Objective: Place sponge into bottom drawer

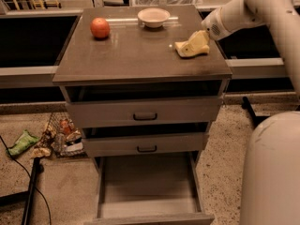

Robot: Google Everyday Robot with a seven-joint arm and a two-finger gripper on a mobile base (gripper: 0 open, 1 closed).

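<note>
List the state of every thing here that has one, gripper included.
sponge: lying on the cabinet top, right side, not yet in a drawer.
gripper: at the sponge, against it.
bottom drawer: pulled open, nothing seen inside.
middle drawer: shut.
top drawer: shut.
bowl: upright, at the back.
orange: resting at back left.

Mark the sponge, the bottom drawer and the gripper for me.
sponge [187, 49]: camera view, on its left half.
bottom drawer [147, 184]: camera view, on the bare floor of the open tray.
gripper [201, 39]: camera view, on its tip, at the sponge's right end.
</note>
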